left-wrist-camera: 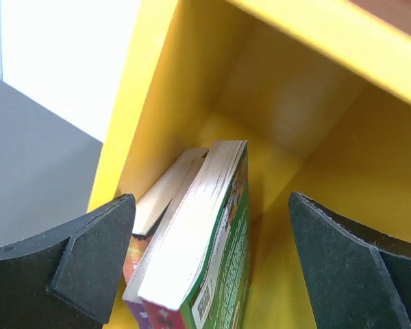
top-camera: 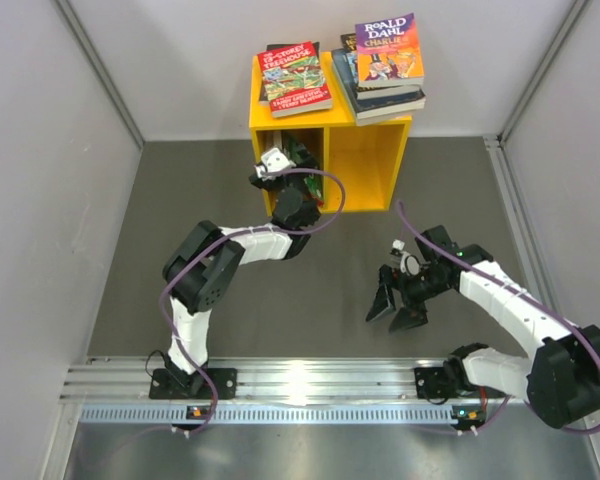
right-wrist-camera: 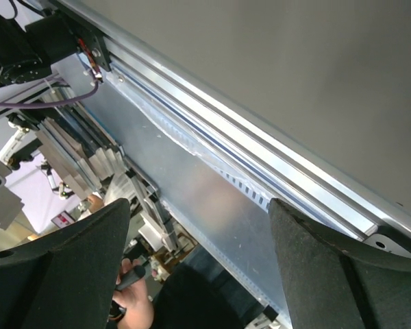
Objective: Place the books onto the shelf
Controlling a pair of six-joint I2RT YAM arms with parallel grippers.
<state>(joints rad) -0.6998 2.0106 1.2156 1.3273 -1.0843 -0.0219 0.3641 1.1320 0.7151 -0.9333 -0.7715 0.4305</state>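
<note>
**Your left hand is hanging open at the shelf's left compartment**

Your left hand point(left-wrist-camera: 211, 205) is reaching into the mouth of the left compartment of the yellow shelf point(top-camera: 365, 165). Its jaws are spread wide and released, gripping nothing. A green book point(left-wrist-camera: 226, 253) is sitting between the two fingers point(left-wrist-camera: 89, 260) without touching either one. It is standing on edge inside the compartment and leaning left against a second book point(left-wrist-camera: 168, 188), which is leaning on a third book by the left wall. In your wrist view the green book's long axis is running up and down. Its page edges are facing the camera and its green cover is facing right. You are also seeing a strip of purple cover point(left-wrist-camera: 144, 312) low at the front, under the leaning pair.

On the flat top, the red book point(top-camera: 295, 80) is lying cover up on the left. The orange Roald Dahl book point(top-camera: 388, 50) is lying cover up on a small stack point(top-camera: 385, 98) on the right. Both are pointing their long axes away from the arms, with the titles reading upright from your side.

Your right hand point(top-camera: 395, 315) is hanging just above the counter point(top-camera: 230, 330), well apart from the shelf. Its jaws are parted and nothing is sitting between them.
</note>
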